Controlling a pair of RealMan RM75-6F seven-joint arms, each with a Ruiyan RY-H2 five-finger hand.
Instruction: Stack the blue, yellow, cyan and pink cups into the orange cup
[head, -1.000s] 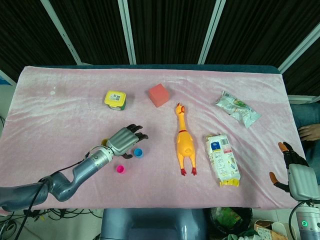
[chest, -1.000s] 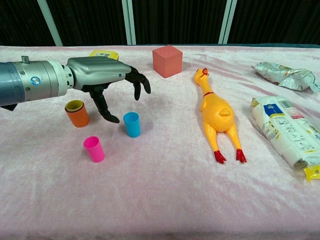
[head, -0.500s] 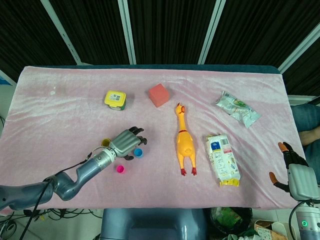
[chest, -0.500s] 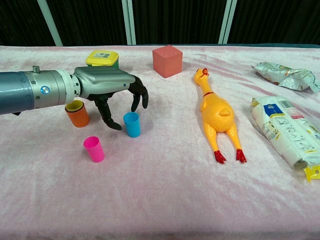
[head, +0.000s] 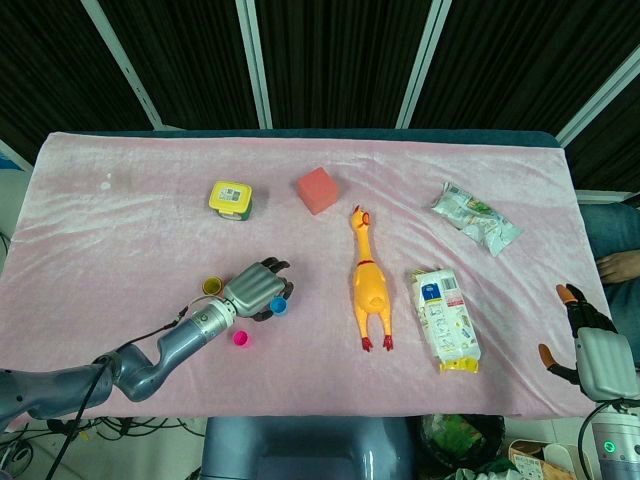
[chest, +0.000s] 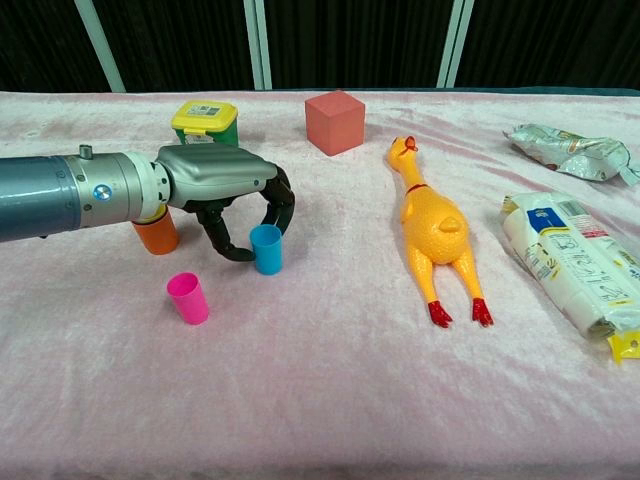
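left arm comes in low from the left edge over the pink-covered tabletop (chest: 330, 400). orange cup (chest: 156, 235) stands upright just behind the wrist, only its rim hidden in chest view; in head view a yellow cup (head: 211, 286) shows sitting inside it. pink cup (chest: 188, 298) stands upright alone, in front of the forearm, near but apart from the hand. left hand (chest: 222, 185) palm down, fingers (chest: 281, 203) curled down around the cyan cup (chest: 266, 248), thumb on its left side, other fingers at its rim on the right; cup upright on the cloth. cannot tell if the fingers actually press the cup or just bracket it. no blue cup made out separately.

behind the hand a yellow-lidded green box (chest: 205, 121) sits upright. further right a red cube (chest: 335, 121) near the far edge. rubber chicken (chest: 432, 226) lies lengthwise, head away, feet toward the camera. right of it a white packet (chest: 573, 268) lies flat, yellow end nearest. a crumpled silver-green bag (chest: 568, 152) lies at the far right back.

right hand (head: 590, 345) only in head view, off the tabletop at the bottom right corner, holding nothing, fingers spread apart.
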